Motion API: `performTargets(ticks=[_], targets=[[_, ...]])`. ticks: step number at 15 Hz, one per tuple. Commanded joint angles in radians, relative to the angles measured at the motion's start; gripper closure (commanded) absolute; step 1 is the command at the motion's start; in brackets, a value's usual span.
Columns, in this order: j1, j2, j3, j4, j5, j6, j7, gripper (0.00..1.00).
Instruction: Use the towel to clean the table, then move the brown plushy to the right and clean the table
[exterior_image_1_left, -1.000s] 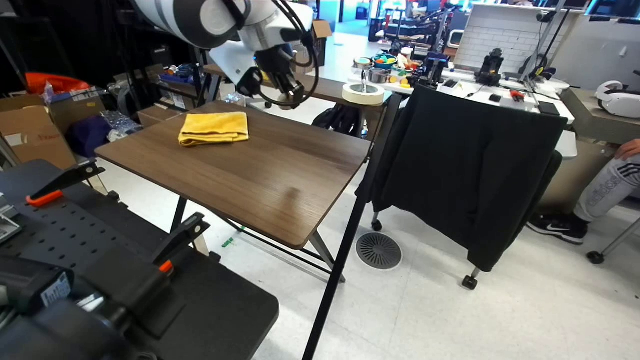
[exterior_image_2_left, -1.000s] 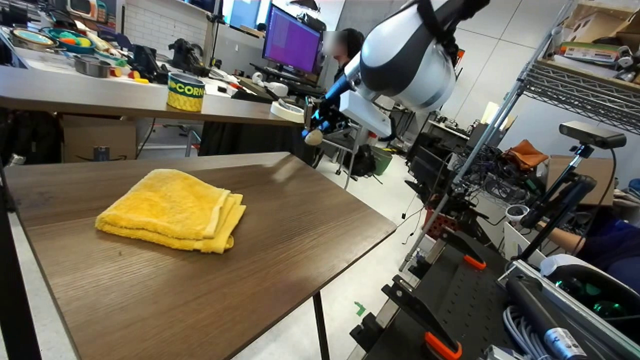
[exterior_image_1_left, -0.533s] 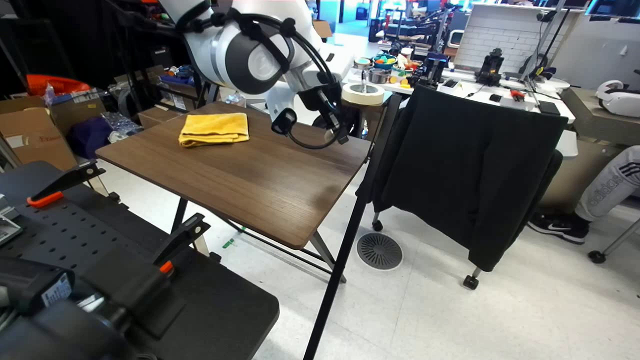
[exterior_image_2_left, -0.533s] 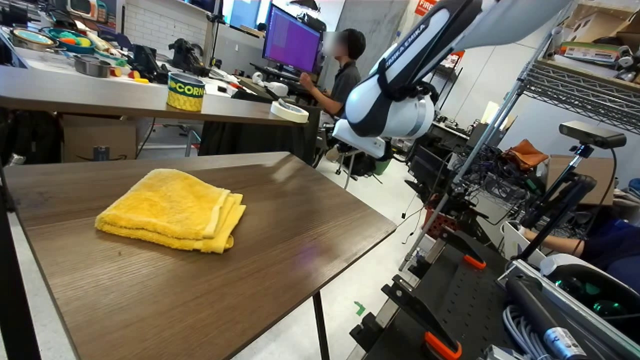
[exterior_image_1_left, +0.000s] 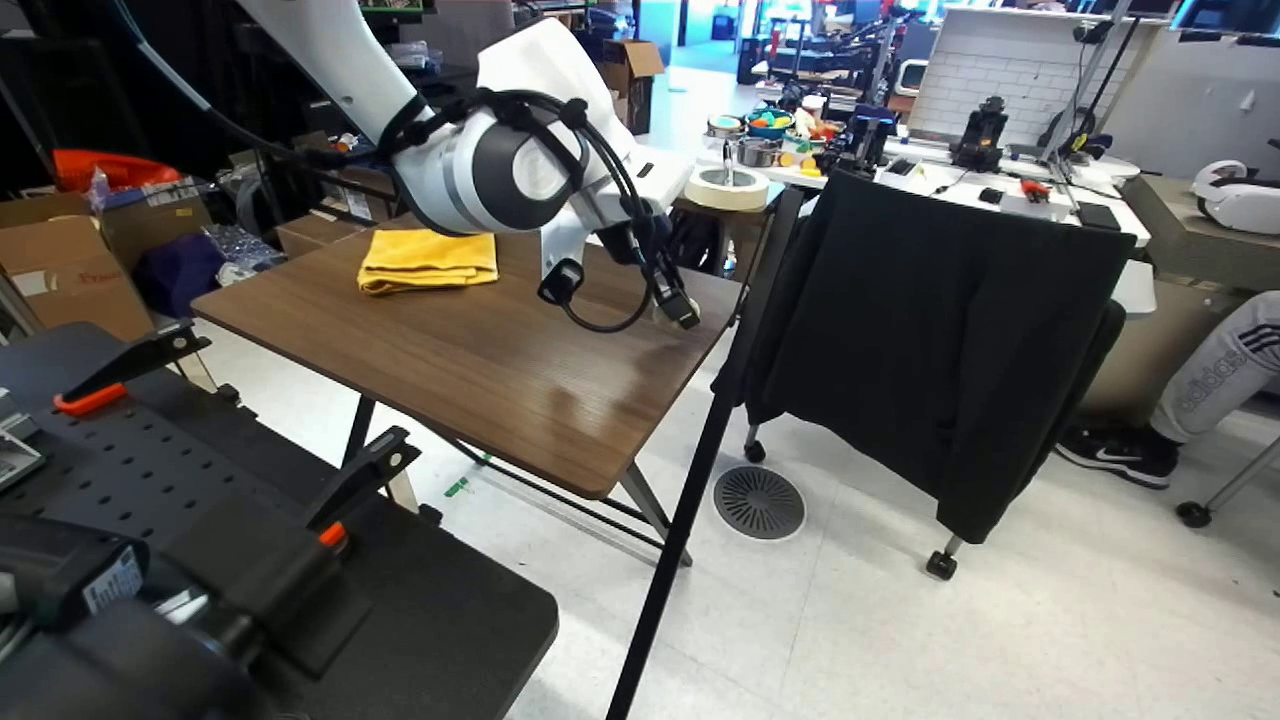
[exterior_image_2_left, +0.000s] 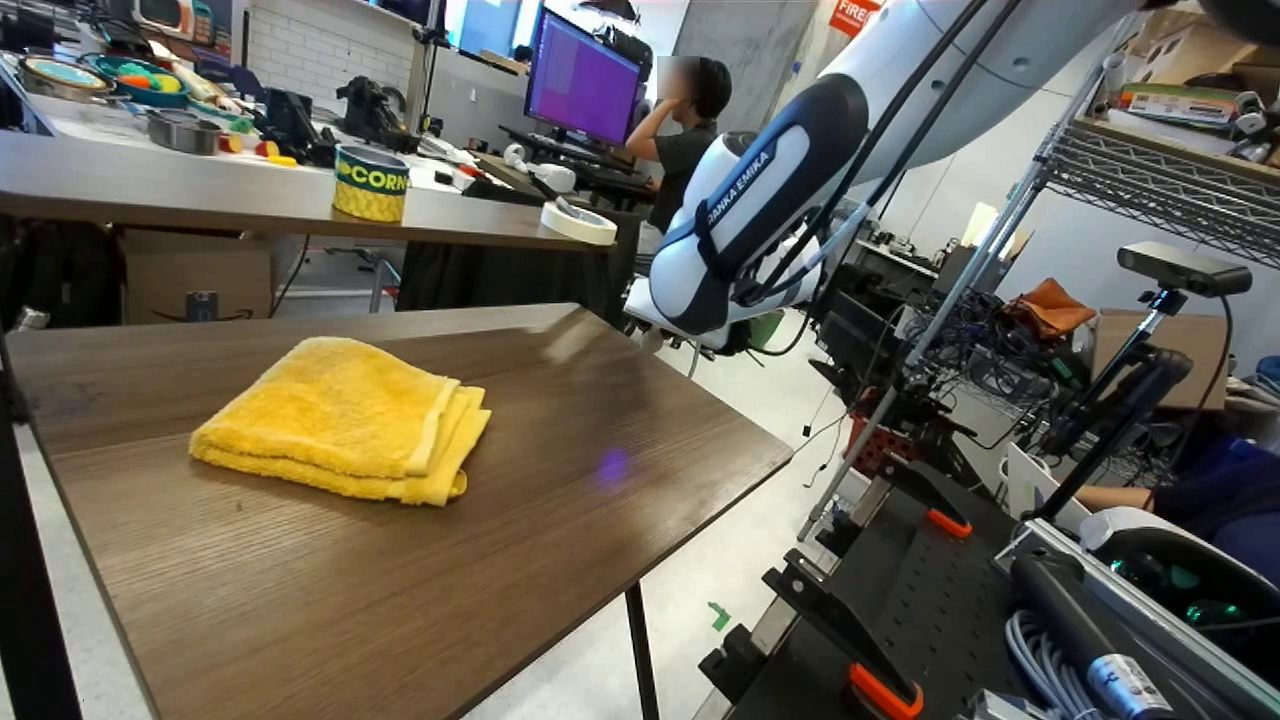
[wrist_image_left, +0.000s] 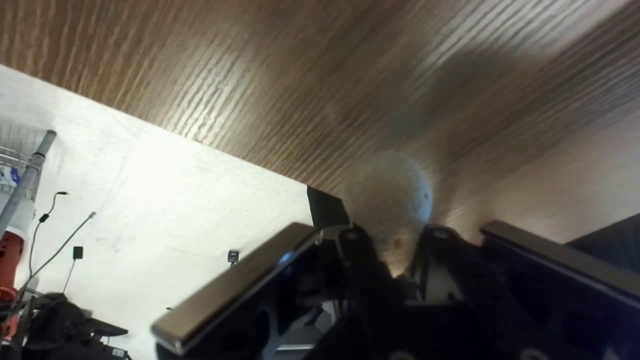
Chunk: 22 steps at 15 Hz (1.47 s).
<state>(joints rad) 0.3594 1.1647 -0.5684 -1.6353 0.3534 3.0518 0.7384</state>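
Folded into a rough square, the yellow towel (exterior_image_1_left: 430, 262) lies on the table (exterior_image_1_left: 480, 350); it shows in both exterior views, and its fluffy layers (exterior_image_2_left: 330, 420) are plain up close. My gripper (exterior_image_1_left: 680, 308) points down over the table's far end, shut on the brown plushy (wrist_image_left: 387, 195). In the wrist view the roundish tan toy bulges out between the dark fingers (wrist_image_left: 352, 240), above the wood. A sliver of it is visible beside the fingers in an exterior view; elsewhere the arm covers the gripper, and a bit of the plushy (exterior_image_2_left: 651, 341) peeks out.
A black-draped cart (exterior_image_1_left: 930, 340) stands just beyond the table's end. Behind the table, a second tabletop carries a tape roll (exterior_image_2_left: 578, 222) and a corn tin (exterior_image_2_left: 371, 184). A black bench with clamps (exterior_image_1_left: 370, 470) borders the near side.
The arm has swung along the table, away from the towel, and come down lower with the plushy still held. The towel has stayed in place.
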Motion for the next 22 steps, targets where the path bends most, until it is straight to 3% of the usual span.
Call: performTargets(ticks=[1,6,8,9,12,14,17,22], targets=[[-0.037,0.017,0.033,0.068,-0.037,-0.028,0.015,0.57],[-0.135,-0.123,0.175,0.006,-0.095,0.0,-0.129,0.22],[-0.077,-0.155,0.221,-0.067,-0.076,0.057,-0.126,0.07],[-0.095,-0.2,0.27,-0.103,-0.075,0.086,-0.161,0.0],[-0.124,-0.293,0.445,-0.202,-0.077,0.161,-0.264,0.0],[-0.106,-0.305,0.512,-0.227,-0.072,0.164,-0.305,0.0],[0.017,-0.25,0.461,-0.163,-0.05,0.08,-0.262,0.0],[0.14,-0.176,0.417,-0.04,-0.098,-0.072,-0.225,0.0]])
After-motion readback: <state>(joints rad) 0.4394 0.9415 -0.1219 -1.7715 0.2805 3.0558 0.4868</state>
